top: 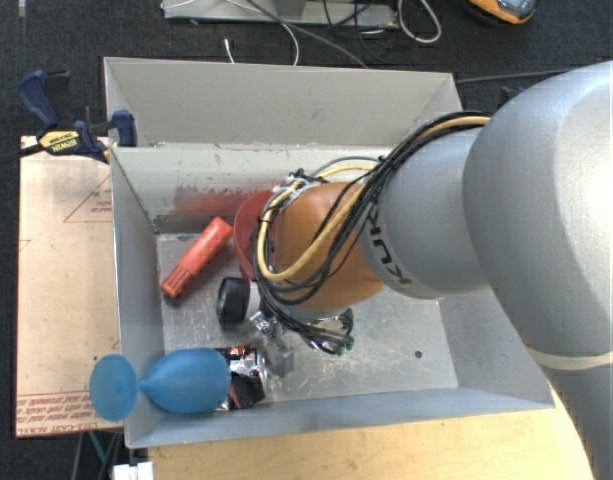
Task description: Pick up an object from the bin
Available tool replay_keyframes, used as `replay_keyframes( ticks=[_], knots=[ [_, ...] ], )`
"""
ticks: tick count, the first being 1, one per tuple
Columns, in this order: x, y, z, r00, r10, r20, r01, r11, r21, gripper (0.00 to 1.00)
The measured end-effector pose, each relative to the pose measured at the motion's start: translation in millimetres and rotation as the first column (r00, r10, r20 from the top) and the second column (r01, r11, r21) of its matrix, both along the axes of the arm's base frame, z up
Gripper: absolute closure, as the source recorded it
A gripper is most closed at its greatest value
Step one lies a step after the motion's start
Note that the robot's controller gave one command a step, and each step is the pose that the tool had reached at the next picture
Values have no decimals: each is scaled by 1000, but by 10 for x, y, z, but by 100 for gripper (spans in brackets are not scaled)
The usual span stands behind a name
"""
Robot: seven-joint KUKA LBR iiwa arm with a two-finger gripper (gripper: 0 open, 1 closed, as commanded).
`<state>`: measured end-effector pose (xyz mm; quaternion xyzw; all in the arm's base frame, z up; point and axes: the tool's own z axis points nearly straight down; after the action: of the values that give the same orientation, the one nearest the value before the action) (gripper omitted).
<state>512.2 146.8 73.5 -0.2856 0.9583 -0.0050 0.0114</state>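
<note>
My gripper (pixel 272 346) is low in the bin's front middle, under the arm's orange cover. Just to its front left lies a small black and red thing (pixel 244 389), partly tucked behind a blue bulb-shaped thing (pixel 186 380) whose flat round end (pixel 113 386) sticks out over the bin's left front corner. A small black round piece (pixel 233 301) lies close to the gripper's upper left. Whether anything is held I cannot make out.
An orange-red cylinder (pixel 198 258) lies slanted near the left wall. A red bowl-like thing (pixel 250 230) is half hidden behind the arm's cover. The arm and its cables hide the bin's middle and right.
</note>
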Motion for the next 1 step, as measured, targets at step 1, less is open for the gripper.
replay_keyframes(
  ticks=[1],
  knots=[
    [-11,29,-6,999,-37,-2,37,999,3,100]
  ],
)
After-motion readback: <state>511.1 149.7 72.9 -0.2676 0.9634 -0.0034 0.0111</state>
